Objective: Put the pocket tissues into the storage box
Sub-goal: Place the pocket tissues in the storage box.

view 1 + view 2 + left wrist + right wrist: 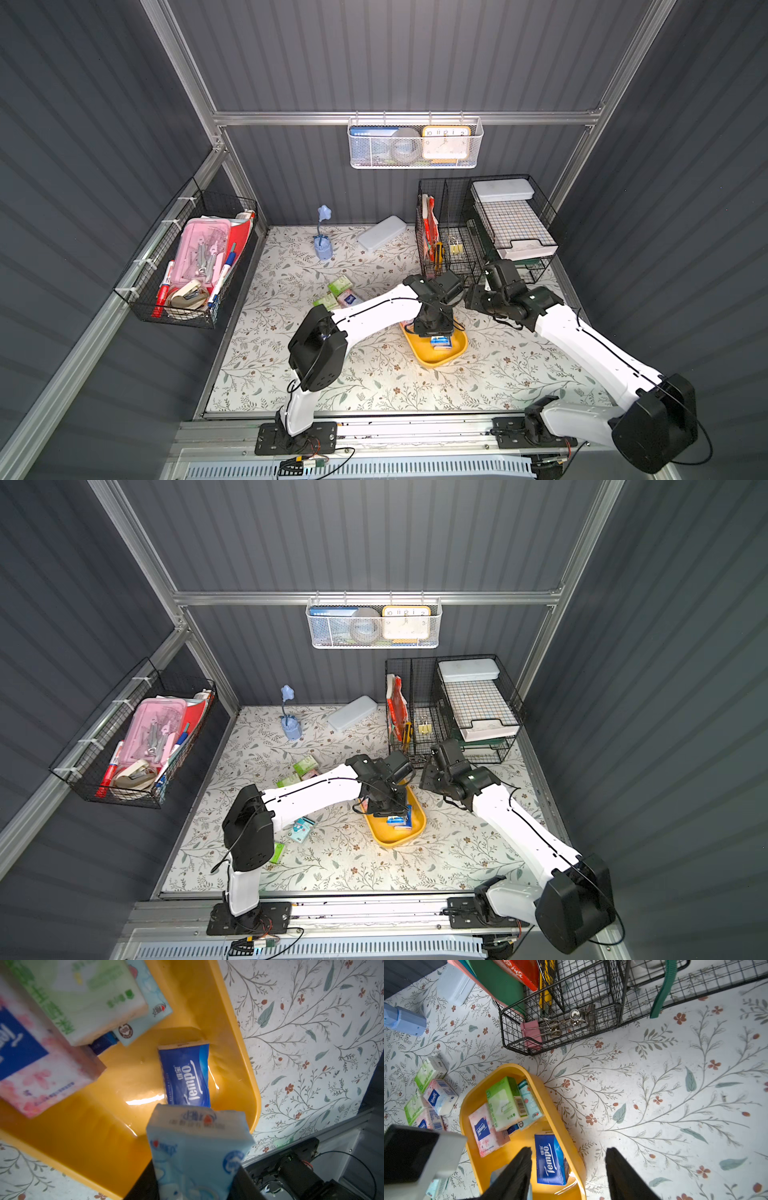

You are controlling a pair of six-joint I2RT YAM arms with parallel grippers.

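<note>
The yellow storage box (432,360) (471,1097) lies mid-table. Inside it are a green packet (504,1103), a pink one (485,1130), a teal one (529,1101) and a dark blue one (185,1076). My left gripper (193,1180) hangs over the box's near end, shut on a pale blue packet of pocket tissues (197,1142). Just beyond the box's far right side, my right gripper (569,1150) is open and holds nothing. More green and pink packets (343,291) lie left of the box. Teal and green ones (301,829) show by the left arm.
A black wire organiser (486,232) stands at the back right, close behind my right gripper, with a pink binder clip (529,1030) inside. A grey-white pencil case (381,232) and a blue desk lamp (323,245) sit at the back. A wire basket (187,266) hangs on the left wall.
</note>
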